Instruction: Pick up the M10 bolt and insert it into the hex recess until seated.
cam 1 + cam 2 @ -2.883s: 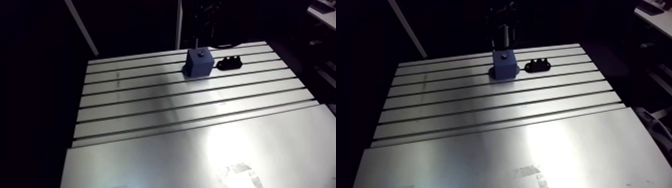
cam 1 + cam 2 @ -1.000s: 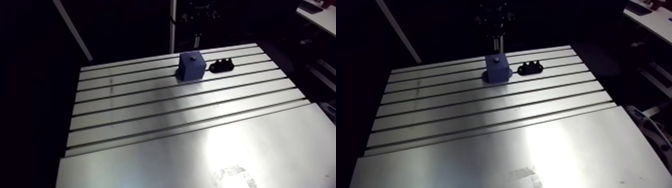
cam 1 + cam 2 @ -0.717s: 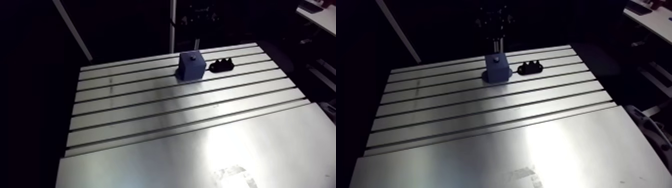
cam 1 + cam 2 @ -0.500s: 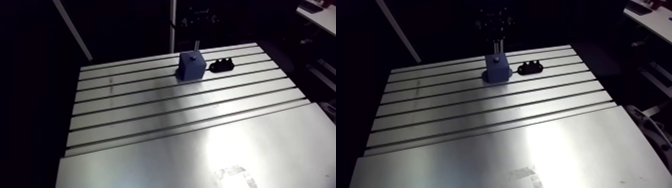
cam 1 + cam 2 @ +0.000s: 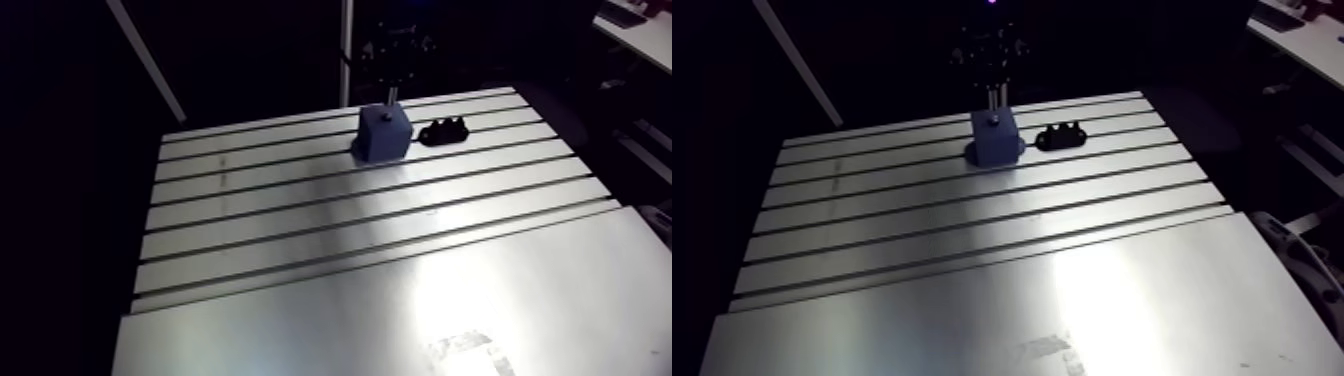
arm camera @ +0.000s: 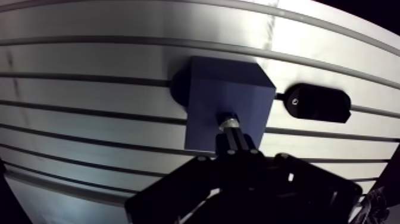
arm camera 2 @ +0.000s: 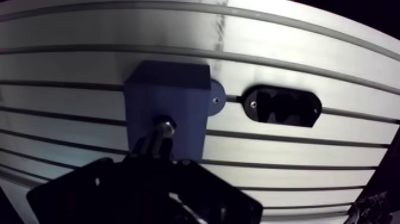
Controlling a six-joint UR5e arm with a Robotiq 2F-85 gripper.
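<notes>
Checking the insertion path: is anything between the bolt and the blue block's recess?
Nothing visible. The bolt sits at the blue block top face, directly under the gripper; the black holder lies beside the block, apart from it.

A slotted aluminium table [image 5: 300, 230] catches a bright glare [image 5: 455, 295] amid dark surroundings.

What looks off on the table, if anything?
Nothing stands out. The blue block sits flat on the table, and the black holder lies beside it, apart. The jaws are shut above the bolt, whose end is at the block's top face. No tilt, damage or stray parts show.
</notes>
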